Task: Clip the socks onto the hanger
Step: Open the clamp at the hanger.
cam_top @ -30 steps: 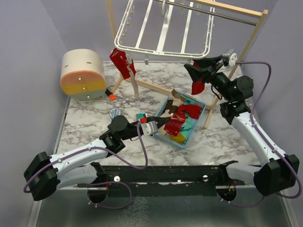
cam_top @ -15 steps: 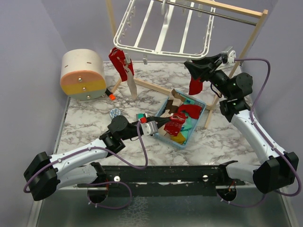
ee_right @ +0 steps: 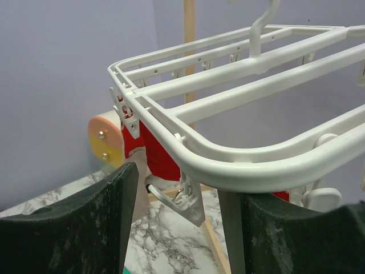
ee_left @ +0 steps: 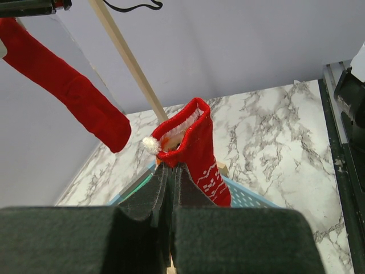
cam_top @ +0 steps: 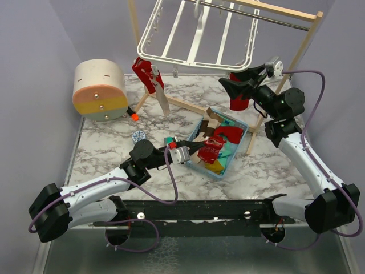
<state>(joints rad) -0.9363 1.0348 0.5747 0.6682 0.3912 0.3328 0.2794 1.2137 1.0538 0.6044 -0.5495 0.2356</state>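
Right hand [cam_top: 227, 79], spread wide with a red sock [cam_top: 238, 101] dangling beneath, is at the hanger [cam_top: 199, 61] rim; left hand [ee_left: 168, 169] pinches a Christmas sock [ee_left: 194, 148], not yet clipped.

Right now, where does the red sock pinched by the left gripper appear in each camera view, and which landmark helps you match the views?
Top external: the red sock is just right of centre, at the left gripper, over the blue basket.
Left wrist: centre frame, standing up from the shut fingers.
Right wrist: not in it.
Shared landmark: the wooden stand, with a pole in every view.
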